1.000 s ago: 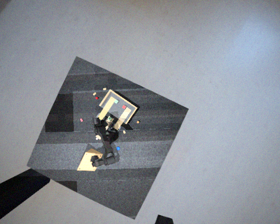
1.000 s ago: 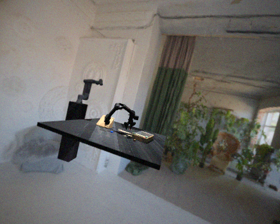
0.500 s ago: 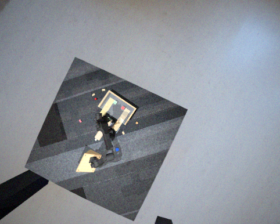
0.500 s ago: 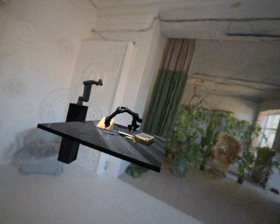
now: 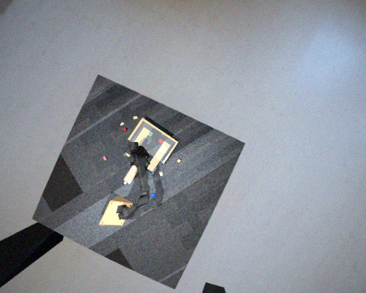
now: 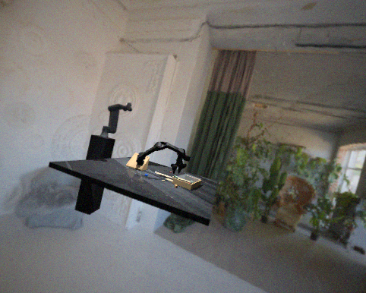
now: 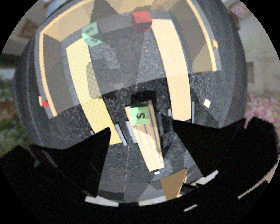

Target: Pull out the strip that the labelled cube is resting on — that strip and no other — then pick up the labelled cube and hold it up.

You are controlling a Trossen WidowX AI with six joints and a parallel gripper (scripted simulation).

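A green cube with a dark mark [image 7: 140, 115] sits on the far end of the middle strip [image 7: 153, 150] [image 5: 130, 175], which lies outside the tray. A second marked green cube [image 7: 90, 34] [image 5: 149, 133] is at the far end of the left strip [image 7: 83, 85] [image 5: 141, 135]. A red cube [image 7: 142, 21] [image 5: 160, 140] is by the far end of the right strip [image 7: 174, 70] [image 5: 159, 156]. My gripper [image 7: 142, 127] [image 6: 176, 171] is open and empty, its fingers spread above and either side of the near green cube. The arm hides that cube in the top view.
The wooden-rimmed tray [image 5: 159, 130] [image 7: 53, 65] is beyond the gripper, with walls at its sides and back. Off to the sides are a red piece [image 5: 124, 129] [image 7: 45, 104], a pink piece [image 5: 105, 158], a blue piece [image 5: 153, 196] and several small tan blocks.
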